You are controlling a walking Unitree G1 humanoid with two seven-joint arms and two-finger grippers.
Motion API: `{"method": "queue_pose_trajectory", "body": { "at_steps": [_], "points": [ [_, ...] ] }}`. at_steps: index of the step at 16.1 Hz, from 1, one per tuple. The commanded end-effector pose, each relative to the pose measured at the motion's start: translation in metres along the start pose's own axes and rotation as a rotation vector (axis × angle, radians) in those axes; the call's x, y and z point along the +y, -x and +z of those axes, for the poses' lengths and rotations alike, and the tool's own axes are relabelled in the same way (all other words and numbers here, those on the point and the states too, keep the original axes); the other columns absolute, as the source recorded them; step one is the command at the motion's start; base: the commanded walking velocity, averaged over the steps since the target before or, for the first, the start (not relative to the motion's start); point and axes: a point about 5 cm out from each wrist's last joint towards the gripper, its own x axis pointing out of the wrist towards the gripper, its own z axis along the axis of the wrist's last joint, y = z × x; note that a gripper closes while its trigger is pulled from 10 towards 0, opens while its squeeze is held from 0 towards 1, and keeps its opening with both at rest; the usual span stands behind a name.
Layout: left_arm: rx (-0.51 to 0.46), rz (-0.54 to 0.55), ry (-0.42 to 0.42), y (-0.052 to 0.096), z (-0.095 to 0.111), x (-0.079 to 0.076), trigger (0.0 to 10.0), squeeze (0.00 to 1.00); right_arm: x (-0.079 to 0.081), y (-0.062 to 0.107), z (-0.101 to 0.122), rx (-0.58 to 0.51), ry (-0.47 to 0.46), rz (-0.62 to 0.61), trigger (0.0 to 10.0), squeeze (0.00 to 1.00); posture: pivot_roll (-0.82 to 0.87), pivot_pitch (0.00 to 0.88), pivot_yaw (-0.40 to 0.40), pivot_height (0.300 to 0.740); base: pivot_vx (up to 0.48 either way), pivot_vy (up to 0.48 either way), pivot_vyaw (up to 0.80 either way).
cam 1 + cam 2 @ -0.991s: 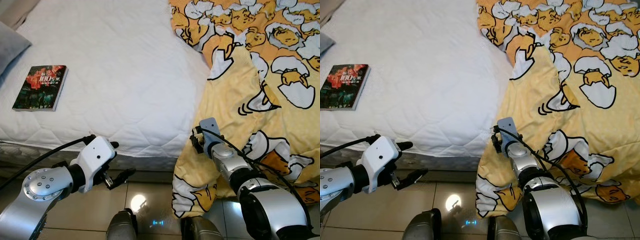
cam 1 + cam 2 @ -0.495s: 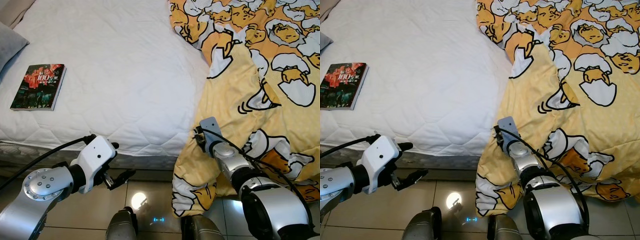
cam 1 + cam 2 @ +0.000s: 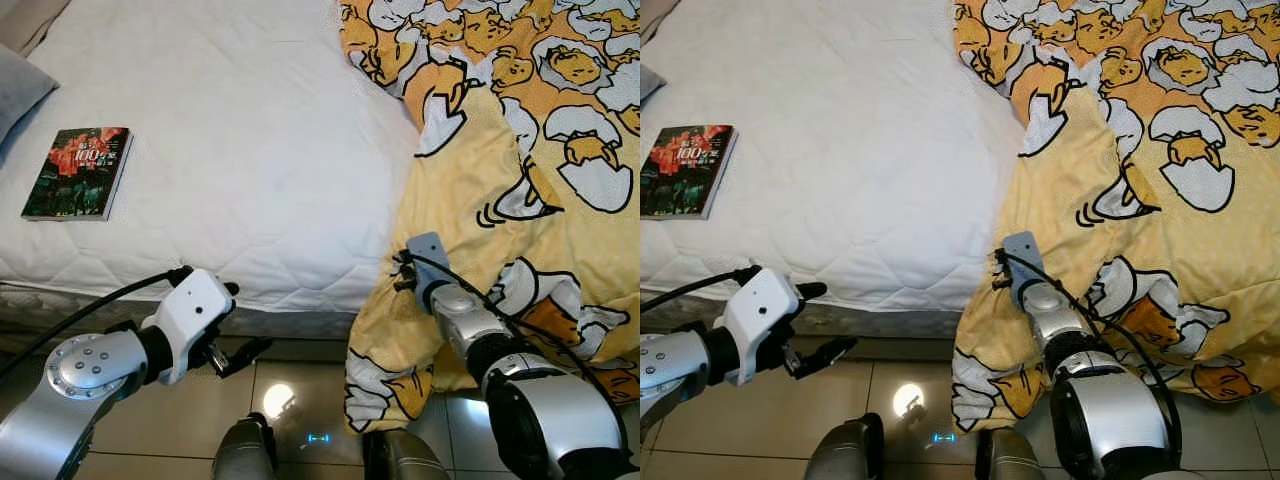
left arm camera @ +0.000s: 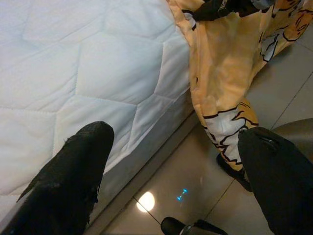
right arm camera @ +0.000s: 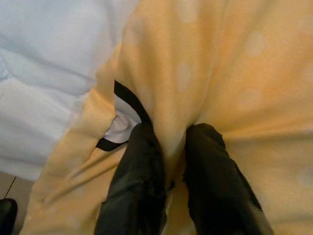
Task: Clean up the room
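Far off to the left of my left gripper (image 3: 238,352), up on the mattress (image 3: 250,150), lies a book (image 3: 79,171), flat, glossy dark cover with red print, well apart from anything I am holding. The mattress is white and quilted in a soft hexagon stitch, its edge rounded where it drops to the side panel. My left gripper hangs low in front of that edge, over the glossy beige floor tiles (image 3: 300,390), its fingers (image 4: 73,171) spread wide with nothing between them.

To the right of it, my right gripper (image 5: 168,161) is clenched on a fold of the yellow blanket (image 3: 520,180), right where the cloth spills off the bed edge. The fabric is thin, limp fleece-like stuff, printed with cartoon eggs in white, orange and black outline; a pinched ridge stands up between my two black fingers (image 5: 134,186), and the rest drapes below my wrist down to the tiles.

What worries me: the pinch looks shallow, so a quick pull could let the fold slip out. The hanging corner by my feet could also drag on the floor or get stepped on if I move off. And a long sweep of cloth across the mattress might reach the book.
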Motion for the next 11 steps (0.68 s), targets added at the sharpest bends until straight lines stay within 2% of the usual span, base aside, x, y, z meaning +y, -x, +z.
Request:
{"method": "queue_pose_trajectory", "body": {
  "at_steps": [1,3,5,8,10,11],
  "points": [
    [0.011,-0.01,-0.001,0.001,-0.001,-0.002,10.0,0.0,-0.003,0.001,-0.004,0.027,-0.028,-0.001,0.0,0.0,0.26,0.265,0.015,0.74,0.0,0.0,0.0],
    [0.011,-0.007,0.0,0.001,-0.001,-0.001,10.0,0.0,-0.006,0.001,-0.002,0.013,-0.029,0.003,0.0,0.0,0.26,0.262,0.016,0.74,0.0,0.0,0.0],
    [0.009,0.006,-0.001,0.001,-0.001,0.001,10.0,0.0,-0.012,0.0,0.009,-0.035,-0.092,0.009,0.0,0.0,0.25,0.256,0.015,0.74,0.0,0.0,0.0],
    [-0.003,0.022,0.002,-0.002,0.0,0.003,10.0,0.0,-0.016,0.0,0.028,-0.116,-0.14,0.045,0.0,0.0,0.24,0.241,0.013,0.74,0.0,0.0,0.0],
    [-0.012,0.033,0.002,-0.004,0.001,0.004,10.0,0.0,-0.02,0.002,0.052,-0.23,-0.209,0.11,0.0,0.0,0.23,0.232,0.013,0.74,0.0,0.0,0.0],
    [-0.013,0.035,0.002,-0.004,0.001,0.004,10.0,0.0,-0.02,0.002,0.055,-0.246,-0.201,0.119,0.0,0.0,0.23,0.232,0.013,0.74,0.0,0.0,0.0]
  ]
}}
